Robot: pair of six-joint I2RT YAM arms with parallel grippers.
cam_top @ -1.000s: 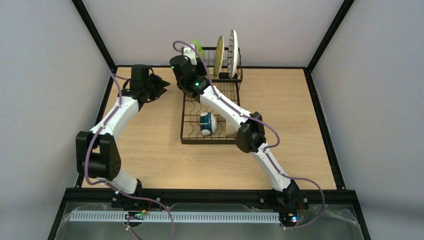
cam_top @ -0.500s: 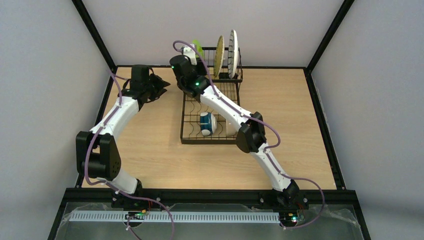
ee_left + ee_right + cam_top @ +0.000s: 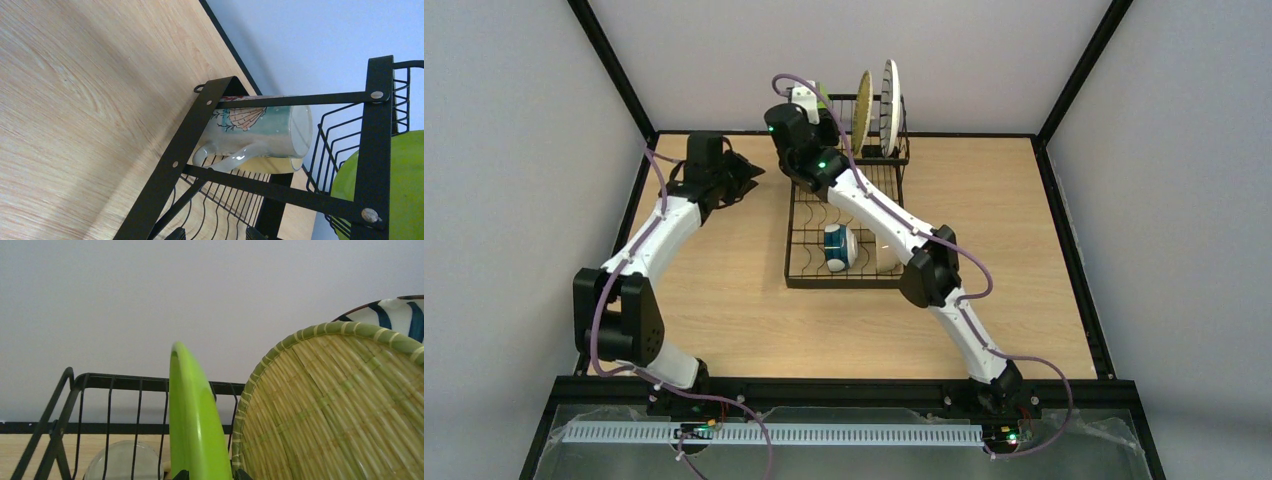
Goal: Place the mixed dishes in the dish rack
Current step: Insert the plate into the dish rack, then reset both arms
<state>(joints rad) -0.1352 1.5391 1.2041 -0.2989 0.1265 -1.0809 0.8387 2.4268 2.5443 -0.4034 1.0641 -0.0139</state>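
The black wire dish rack (image 3: 796,262) stands at the back middle of the table. My right gripper (image 3: 811,104) is opening around the lime-green plate (image 3: 195,410), upright on edge in the rack's raised end, left of the yellow woven plate (image 3: 340,405) and the striped white plate (image 3: 395,312), which both stand in the dividers. The blue-white bowl (image 3: 838,247) lies in the rack's near end. My left gripper (image 3: 750,172) is open and empty just left of the rack. Its view shows the beige shell-pattern mug (image 3: 260,122) on its side under the raised end, with the yellow mug (image 3: 272,165) behind it.
A black frame (image 3: 1064,200) borders the wooden table, with grey walls close behind the rack. The right arm (image 3: 879,215) stretches over the rack's near half. The rack's black leg bars (image 3: 175,165) cross right in front of the left fingers (image 3: 176,234).
My right gripper has lifted a little up and back from the lime-green plate. The left arm has hardly moved.
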